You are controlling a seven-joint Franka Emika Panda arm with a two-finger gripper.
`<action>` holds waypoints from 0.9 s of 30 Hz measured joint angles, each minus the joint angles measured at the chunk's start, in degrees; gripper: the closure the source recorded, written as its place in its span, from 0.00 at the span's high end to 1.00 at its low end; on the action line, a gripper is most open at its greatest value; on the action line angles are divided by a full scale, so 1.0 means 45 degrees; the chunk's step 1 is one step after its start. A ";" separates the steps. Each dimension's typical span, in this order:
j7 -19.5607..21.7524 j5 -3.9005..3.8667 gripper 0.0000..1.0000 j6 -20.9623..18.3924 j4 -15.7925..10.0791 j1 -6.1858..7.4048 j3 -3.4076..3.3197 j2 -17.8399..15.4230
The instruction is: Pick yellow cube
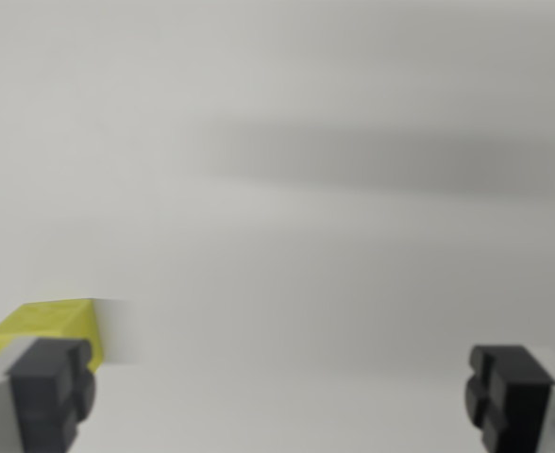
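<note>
Yellow cube point(46, 324) sits at the wrist view's lower left, partly behind the left pad point(53, 392), outside the wide-spread, empty gripper point(282, 396); you should shift toward it until the cube is centred between both pads before descending and closing.
</note>
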 joint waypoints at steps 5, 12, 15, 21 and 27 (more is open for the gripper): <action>0.0183 -0.0007 1.00 0.0413 -0.0419 0.0286 0.0000 0.0031; 0.0454 -0.0017 1.00 0.0995 -0.0951 0.0697 0.0000 0.0128; 0.0577 -0.0022 1.00 0.1249 -0.1167 0.0880 0.0001 0.0191; 0.0827 -0.0033 1.00 0.1752 -0.1560 0.1247 0.0001 0.0345; 0.1087 -0.0045 1.00 0.2259 -0.1913 0.1625 0.0001 0.0541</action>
